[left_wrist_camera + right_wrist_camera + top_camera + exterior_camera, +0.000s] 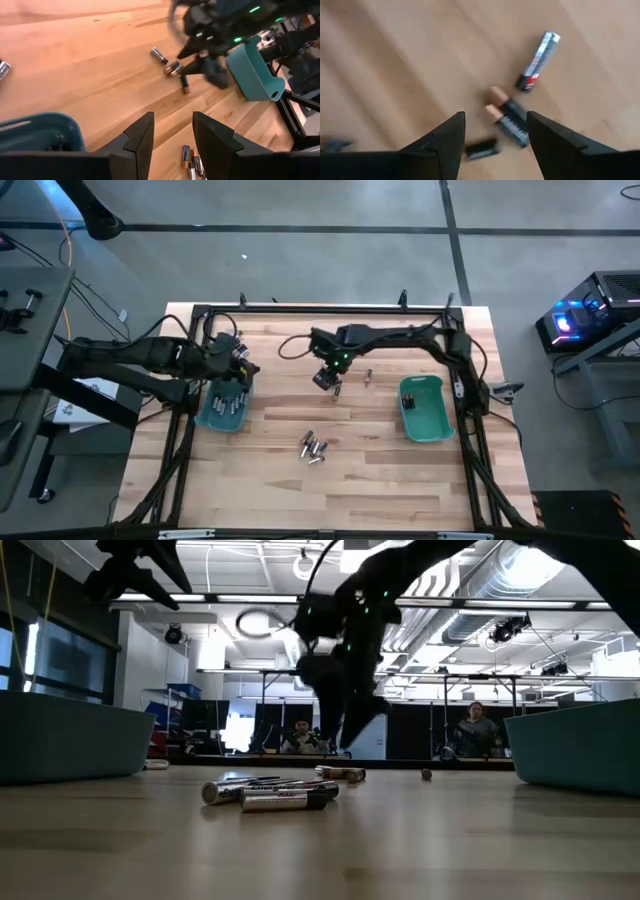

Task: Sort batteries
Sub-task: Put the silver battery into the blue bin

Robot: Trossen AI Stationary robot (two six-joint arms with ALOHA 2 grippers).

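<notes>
Batteries lie nearest the low camera: a small cluster (268, 792) of silvery cells with dark ends rests on the wooden table (350, 480), around the middle of the table in the high view (314, 448). Beyond that cluster, a few more cells (338, 390) sit farther back on the wood, among them two dark ones with copper-brown ends (507, 116) lying side by side and touching, with a silvery-grey one with a red-and-black label (538, 61) just beside them and apart. Another single cell (368, 377) lies a little to the right of these.

Directly over the dark pair hangs the right gripper (327, 380), reaching in from the right side of the frame. Its fingers (445, 145) stand wide apart with nothing between them, and the copper-ended cells show in the gap below; whether the tips touch the wood cannot be told.

To the left, the left gripper (240, 370) hovers above the far corner of the left teal bin (205, 418), which holds several cells (228, 404). Its fingers (140, 140) are parted, and nothing is held.

On the right side of the table stands the right teal bin (428, 427), with a few dark cells (408, 401) inside near its left wall.

Past the far edge of the table, in the low view, two people (474, 730) sit in the room behind.
</notes>
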